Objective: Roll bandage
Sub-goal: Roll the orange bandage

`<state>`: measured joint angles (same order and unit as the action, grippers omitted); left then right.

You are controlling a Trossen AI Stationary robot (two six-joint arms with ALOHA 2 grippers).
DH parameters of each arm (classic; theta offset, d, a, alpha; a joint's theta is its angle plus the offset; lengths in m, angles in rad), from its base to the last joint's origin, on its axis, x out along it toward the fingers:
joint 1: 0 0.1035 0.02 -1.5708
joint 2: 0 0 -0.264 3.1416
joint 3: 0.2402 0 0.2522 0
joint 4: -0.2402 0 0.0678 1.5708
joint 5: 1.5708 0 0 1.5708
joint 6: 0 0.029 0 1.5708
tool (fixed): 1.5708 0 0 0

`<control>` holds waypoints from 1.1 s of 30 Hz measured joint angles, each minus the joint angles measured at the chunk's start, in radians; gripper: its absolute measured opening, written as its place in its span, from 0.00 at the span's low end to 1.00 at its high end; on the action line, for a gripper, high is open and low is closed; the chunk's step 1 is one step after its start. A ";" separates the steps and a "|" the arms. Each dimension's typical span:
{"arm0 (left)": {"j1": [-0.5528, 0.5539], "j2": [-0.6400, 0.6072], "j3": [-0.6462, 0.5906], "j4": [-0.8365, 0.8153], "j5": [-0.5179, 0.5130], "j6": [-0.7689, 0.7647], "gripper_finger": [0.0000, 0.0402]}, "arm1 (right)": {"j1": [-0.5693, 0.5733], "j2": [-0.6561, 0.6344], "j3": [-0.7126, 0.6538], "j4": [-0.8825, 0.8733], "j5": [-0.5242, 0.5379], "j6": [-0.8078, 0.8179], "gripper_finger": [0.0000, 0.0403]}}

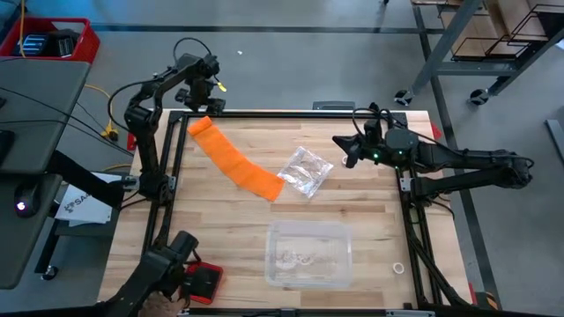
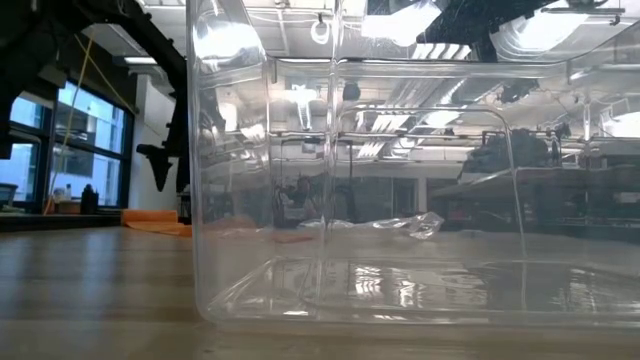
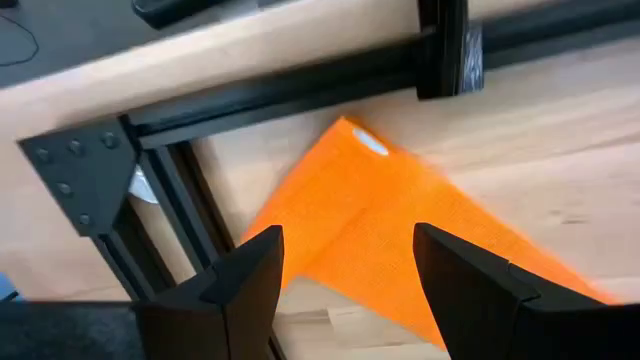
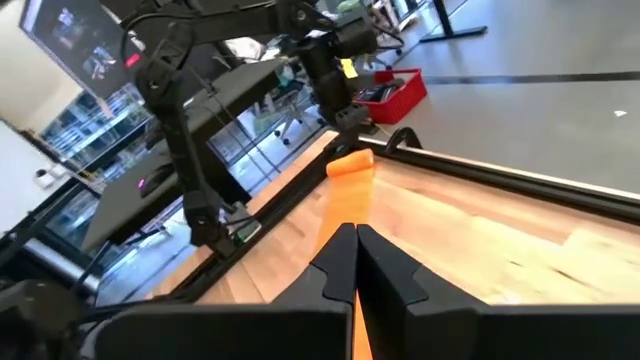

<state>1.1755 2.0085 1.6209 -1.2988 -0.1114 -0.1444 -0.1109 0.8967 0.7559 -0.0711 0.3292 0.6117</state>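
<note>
The orange bandage [image 1: 233, 158] lies flat as a long band on the wooden table, running from the far left corner toward the middle. My left gripper [image 1: 205, 99] hovers open above the band's far end [image 3: 350, 150], with its fingers on either side of it in the left wrist view and touching nothing. My right gripper [image 1: 338, 142] is shut and empty above the table's far right part, beside a crinkled clear plastic bag [image 1: 306, 171]. The right wrist view shows the band [image 4: 345, 195] ahead of its shut fingers [image 4: 356, 252].
A clear plastic container [image 1: 308, 254] stands near the table's front edge and fills the low view [image 2: 350, 200]. A small red case [image 1: 204, 280] lies at the near left corner. A black frame [image 3: 300, 85] runs along the table's far and left edges, close to the band's far end.
</note>
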 joint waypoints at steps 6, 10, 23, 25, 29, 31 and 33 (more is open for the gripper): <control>-0.011 0.000 -0.050 0.063 -0.046 0.006 0.55 | 0.000 0.000 0.000 0.000 -0.004 -0.008 0.00; -0.011 0.001 -0.081 0.104 -0.047 -0.011 0.55 | 0.000 0.000 0.000 0.000 -0.004 -0.007 0.00; -0.011 0.001 -0.192 0.192 -0.069 -0.086 0.54 | 0.000 0.000 0.000 0.000 -0.004 -0.008 0.00; -0.011 0.000 -0.202 0.213 -0.080 -0.089 0.54 | 0.000 0.000 0.000 0.000 -0.004 -0.008 0.00; -0.011 0.000 -0.206 0.231 -0.081 -0.090 0.54 | 0.000 0.000 0.000 0.000 -0.004 -0.007 0.00; -0.010 0.000 -0.206 0.234 -0.072 -0.067 0.54 | 0.000 0.000 0.000 0.000 -0.004 -0.007 0.00; -0.008 0.000 -0.206 0.236 -0.050 -0.008 0.54 | 0.000 0.000 0.000 0.000 -0.004 -0.008 0.00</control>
<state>1.1679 2.0083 1.4151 -1.0623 -0.1618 -0.1519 -0.1108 0.8967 0.7559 -0.0711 0.3248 0.6040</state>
